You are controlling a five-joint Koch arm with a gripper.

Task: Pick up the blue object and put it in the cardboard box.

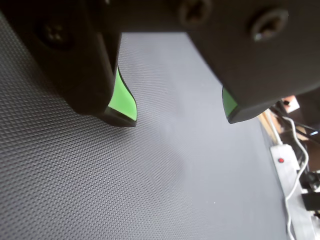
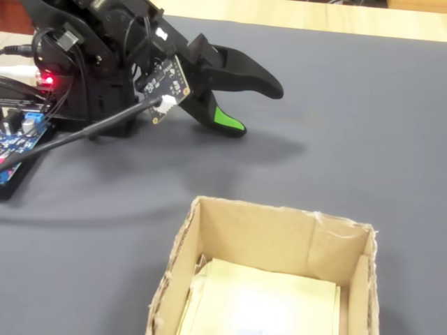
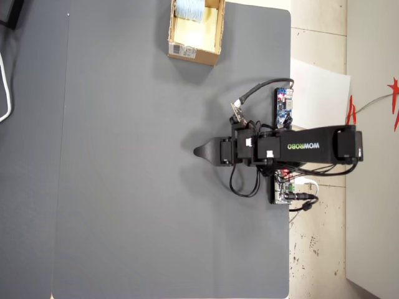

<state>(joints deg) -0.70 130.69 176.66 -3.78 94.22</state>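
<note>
Nearest the fixed camera, the cardboard box (image 2: 269, 279) stands open on the dark grey tabletop (image 2: 363, 125), its pale inside showing. Seen from overhead, the blue object (image 3: 189, 9) lies inside that box at its end toward the top edge of the picture, and a white barcode label sits on the box's outer side facing the arm. Beyond the box in the fixed view, well apart from it, the claw (image 2: 257, 108) hangs low over the bare mat with its two black jaws spread apart and nothing between them; the wrist view shows the green pads (image 1: 122, 97) on their inner faces and only textured mat in the gap. Farther from the box, the black arm (image 3: 312, 146) stretches back to its base, beside a small blue circuit board (image 3: 284, 104) at the tabletop's edge.
</note>
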